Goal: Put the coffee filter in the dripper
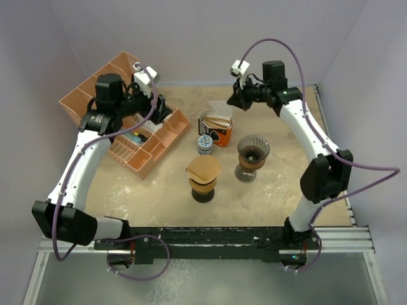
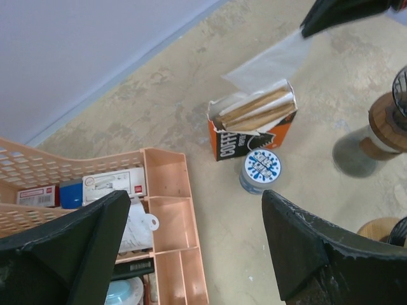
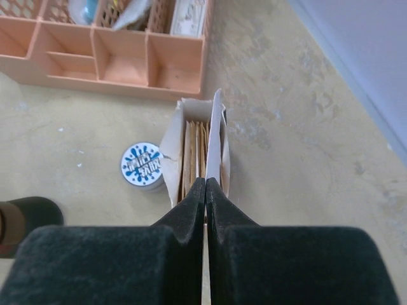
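Note:
An orange filter box (image 1: 219,130) stands open mid-table with brown filters (image 3: 194,152) upright inside. My right gripper (image 1: 234,101) hangs above it, shut (image 3: 205,183) on a thin whitish sheet (image 3: 215,136) that rises from the box. In the left wrist view the sheet (image 2: 270,60) looks translucent; I cannot tell whether it is a filter or wrapper. The empty dark glass dripper (image 1: 253,149) on a wooden collar stands right of the box. My left gripper (image 1: 159,108) is open and empty (image 2: 196,203) over the organizer's edge.
A second dripper (image 1: 203,170) with a brown filter on it stands in front of the box. A small tin with a blue and white lid (image 1: 205,143) sits beside the box. A peach organizer tray (image 1: 162,143) with packets fills the back left.

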{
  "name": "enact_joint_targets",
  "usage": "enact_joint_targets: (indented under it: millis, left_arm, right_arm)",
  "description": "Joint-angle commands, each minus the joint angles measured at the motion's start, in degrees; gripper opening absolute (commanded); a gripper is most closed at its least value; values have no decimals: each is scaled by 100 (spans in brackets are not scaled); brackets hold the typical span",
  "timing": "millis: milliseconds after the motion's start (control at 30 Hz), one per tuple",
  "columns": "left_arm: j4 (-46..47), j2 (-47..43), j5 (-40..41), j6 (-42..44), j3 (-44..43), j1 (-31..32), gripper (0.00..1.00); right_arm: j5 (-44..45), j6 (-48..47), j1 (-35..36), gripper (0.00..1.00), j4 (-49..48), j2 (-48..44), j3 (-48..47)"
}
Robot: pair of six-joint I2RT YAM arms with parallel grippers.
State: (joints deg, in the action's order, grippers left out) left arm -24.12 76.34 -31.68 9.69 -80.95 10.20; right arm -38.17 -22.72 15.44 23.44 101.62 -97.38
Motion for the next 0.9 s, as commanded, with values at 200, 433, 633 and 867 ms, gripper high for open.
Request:
enact_joint_targets:
  millis: [200,433,633,867]
  left_arm:
    - [-828,-153,-180,1253,-144,476,84]
    - [-1306,-194,-347,1720,-420,597,83]
    - [-1472,-377,-379,1877,-419,597,82]
    - [-1646,-315,-346,1914,-719,597,81]
  right_arm:
    - [-1110,-164,38,0,-90,-1109,-431]
    - [-1647,-375,90,0,-33,-1185,-597]
    - [-1835,-398,199,0,-226,-1329,-337]
    - [-1884,-434,279,0,-296,-1365,-202]
